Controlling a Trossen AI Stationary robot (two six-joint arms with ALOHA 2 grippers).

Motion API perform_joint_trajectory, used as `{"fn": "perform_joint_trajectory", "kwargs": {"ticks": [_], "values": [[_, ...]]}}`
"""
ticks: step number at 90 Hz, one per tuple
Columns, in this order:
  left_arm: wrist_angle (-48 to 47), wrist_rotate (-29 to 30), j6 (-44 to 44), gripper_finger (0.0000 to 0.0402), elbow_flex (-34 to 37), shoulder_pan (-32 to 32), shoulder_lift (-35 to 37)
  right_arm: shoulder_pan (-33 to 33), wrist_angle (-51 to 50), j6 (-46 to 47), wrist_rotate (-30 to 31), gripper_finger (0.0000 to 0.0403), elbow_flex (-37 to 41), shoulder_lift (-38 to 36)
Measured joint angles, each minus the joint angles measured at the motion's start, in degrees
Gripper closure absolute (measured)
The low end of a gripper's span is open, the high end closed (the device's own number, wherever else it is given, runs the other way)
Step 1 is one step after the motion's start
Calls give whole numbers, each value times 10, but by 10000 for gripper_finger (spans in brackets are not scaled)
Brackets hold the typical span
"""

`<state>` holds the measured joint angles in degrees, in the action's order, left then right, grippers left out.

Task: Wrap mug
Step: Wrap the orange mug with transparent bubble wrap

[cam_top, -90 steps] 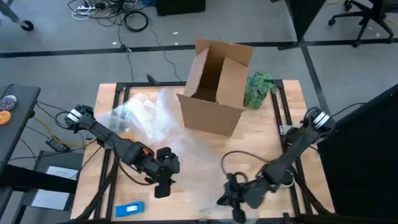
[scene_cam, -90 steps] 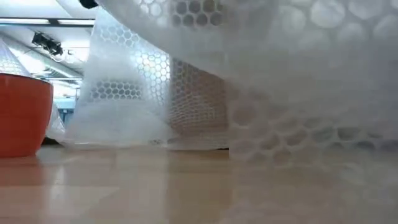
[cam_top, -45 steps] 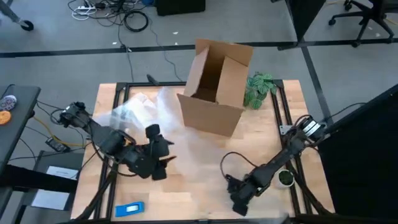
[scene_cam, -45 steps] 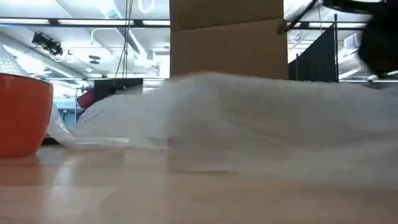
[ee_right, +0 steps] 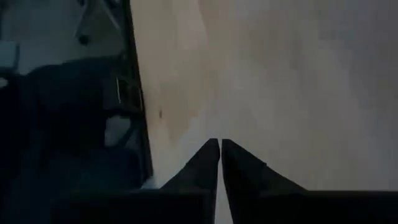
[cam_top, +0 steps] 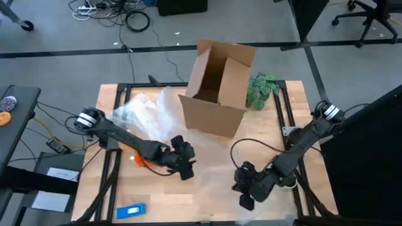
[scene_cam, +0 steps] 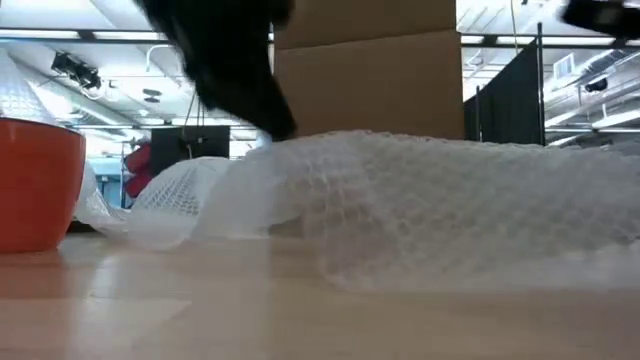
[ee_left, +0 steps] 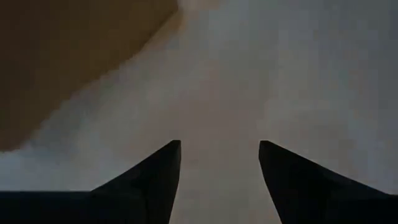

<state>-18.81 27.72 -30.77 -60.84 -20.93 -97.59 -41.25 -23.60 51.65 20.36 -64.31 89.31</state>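
While the small bright orange rounded mug (scene_cam: 35, 185) sits left of the clear bubble wrap sheet (scene_cam: 430, 205), lower your spread left gripper (cam_top: 183, 164) onto its edge; right gripper (cam_top: 246, 191) stays pressed together nearby.

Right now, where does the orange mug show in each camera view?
High view: mug mostly hidden under the left arm, left of the left gripper.
Low view: mug at the far left edge.
Left wrist view: not in it.
Right wrist view: not in it.
Shared landmark: cardboard box.
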Motion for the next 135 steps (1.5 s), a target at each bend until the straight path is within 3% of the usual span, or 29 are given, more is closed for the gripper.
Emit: {"fn": "perform_joint_trajectory", "kwargs": {"ticks": [8, 22, 30, 48, 65, 79, 90, 116, 135], "values": [[-4, -33, -19, 200, 1, 9, -41, 28, 2, -32, 8, 403, 0, 21], [-30, -159, -53, 200, -4, 1, -83, 71, 11, -52, 52, 403, 0, 69], [-81, -173, -73, 200, -14, -14, -83, 89, 26, -53, 55, 403, 0, 104], [-218, -142, -70, 201, -69, -45, -58, 111, 95, -59, -31, 403, 0, 191], [-276, -87, -55, 200, -109, -54, -21, 121, 57, -50, -86, 403, -5, 226], [-295, -26, -60, 200, -121, -83, 43, 129, -61, -62, -64, 403, -2, 193], [-347, -18, -108, 200, -120, -114, 89, 134, -138, -69, -12, 403, 5, 148], [-568, -29, -309, 200, -120, -195, 126, 125, -99, -80, 44, 403, 1, 74], [-578, -64, -356, 200, -91, -204, 121, 124, -58, -93, 37, 403, 1, 82]]}}
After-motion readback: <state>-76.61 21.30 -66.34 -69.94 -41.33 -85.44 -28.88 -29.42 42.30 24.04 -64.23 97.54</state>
